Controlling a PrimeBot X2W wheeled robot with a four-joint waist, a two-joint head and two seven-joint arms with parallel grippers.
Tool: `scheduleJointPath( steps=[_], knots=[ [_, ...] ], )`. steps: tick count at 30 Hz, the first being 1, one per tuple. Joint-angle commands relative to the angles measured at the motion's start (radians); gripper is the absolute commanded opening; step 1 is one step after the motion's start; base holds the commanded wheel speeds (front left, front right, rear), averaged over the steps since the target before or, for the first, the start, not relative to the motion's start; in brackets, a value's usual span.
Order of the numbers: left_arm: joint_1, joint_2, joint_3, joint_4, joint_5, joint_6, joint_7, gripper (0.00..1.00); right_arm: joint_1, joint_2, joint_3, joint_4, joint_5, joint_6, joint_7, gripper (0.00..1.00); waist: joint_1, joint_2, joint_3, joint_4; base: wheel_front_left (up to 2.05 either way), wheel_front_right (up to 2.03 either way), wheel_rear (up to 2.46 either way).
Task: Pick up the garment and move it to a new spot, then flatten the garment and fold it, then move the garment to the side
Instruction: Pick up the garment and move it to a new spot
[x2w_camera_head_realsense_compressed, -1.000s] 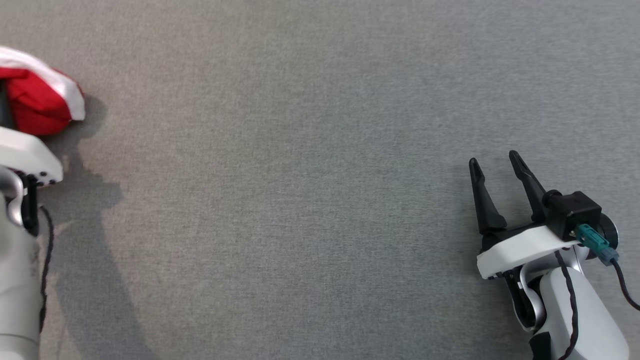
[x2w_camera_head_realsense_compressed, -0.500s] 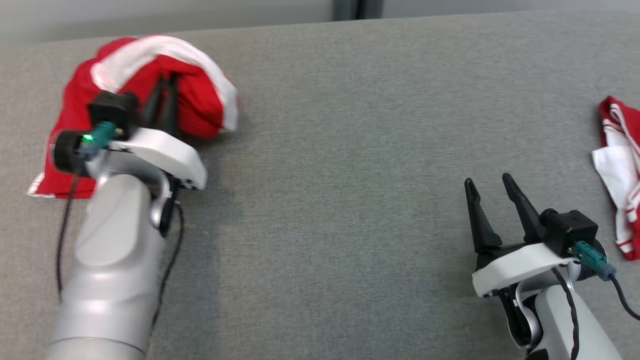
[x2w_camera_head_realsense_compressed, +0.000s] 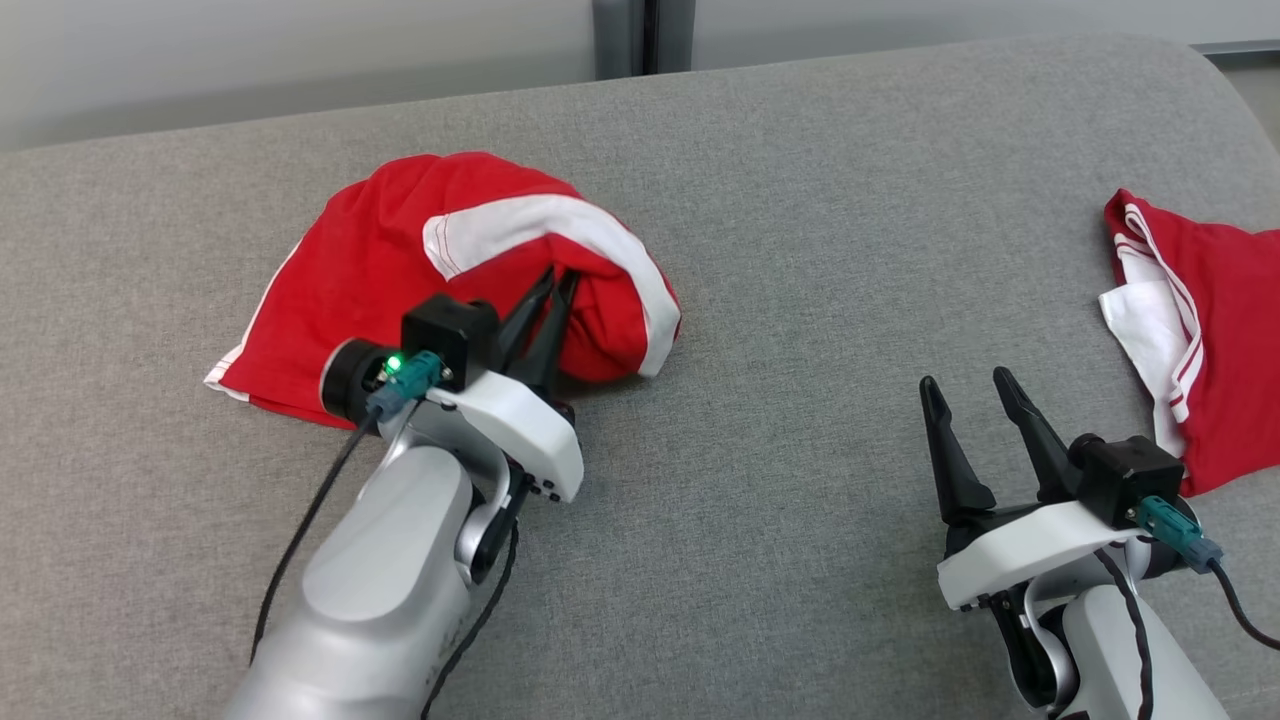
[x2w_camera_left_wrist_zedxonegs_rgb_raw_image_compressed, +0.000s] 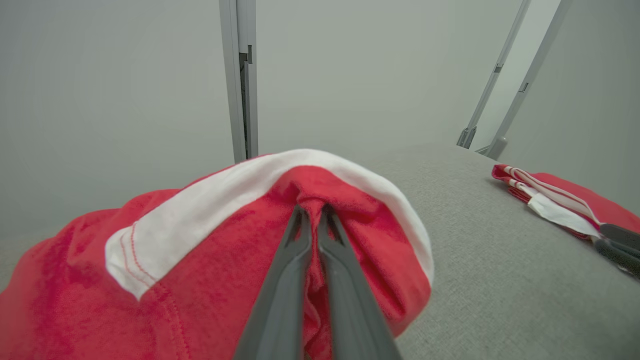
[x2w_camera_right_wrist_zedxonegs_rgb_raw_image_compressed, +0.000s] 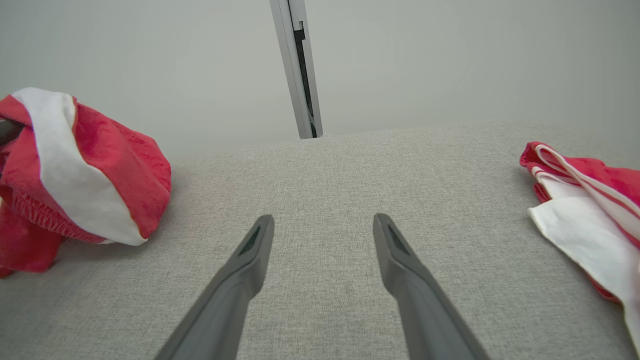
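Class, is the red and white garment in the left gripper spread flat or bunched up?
Bunched up. The garment rises in a crumpled hump, with folds gathered where the shut left gripper pinches it.

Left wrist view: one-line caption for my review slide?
Left gripper shut on a fold of the red-and-white garment, bunched on the grey surface.

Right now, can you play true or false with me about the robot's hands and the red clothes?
1. The left gripper is shut on the red garment. True.
2. The right gripper is holding some cloth. False: it is open, holds nothing and hangs over the grey surface.
3. A second garment, red and white, lies off to the robot's right. True.
4. The two garments touch each other. False: they lie apart, with grey surface between them.
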Motion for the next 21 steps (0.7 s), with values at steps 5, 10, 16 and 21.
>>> scheduleJointPath(
  steps=[5,10,16,21],
  knots=[
    [0.059,0.007,-0.001,-0.019,0.003,0.078,-0.004,1.00,0.017,-0.005,-0.013,0.004,0.009,0.000,0.000,1.00,0.0000,0.0000,-0.017,0.009,0.00,0.00,0.00],
    [0.147,0.015,0.085,-0.028,0.036,0.101,-0.004,1.00,0.038,-0.005,-0.021,0.001,0.007,0.000,0.000,1.00,0.0000,0.0000,-0.047,0.034,0.00,0.00,0.00],
    [0.242,0.030,0.190,-0.074,0.073,0.118,-0.004,1.00,0.055,-0.005,-0.027,0.004,0.002,0.000,0.000,1.00,0.0000,0.0000,-0.080,0.063,0.00,0.00,0.00],
    [0.345,0.037,0.295,-0.145,0.124,0.123,-0.004,1.00,0.077,-0.005,-0.032,0.005,-0.001,0.000,0.000,1.00,0.0000,0.0000,-0.116,0.085,0.00,0.00,0.00]
  ],
)
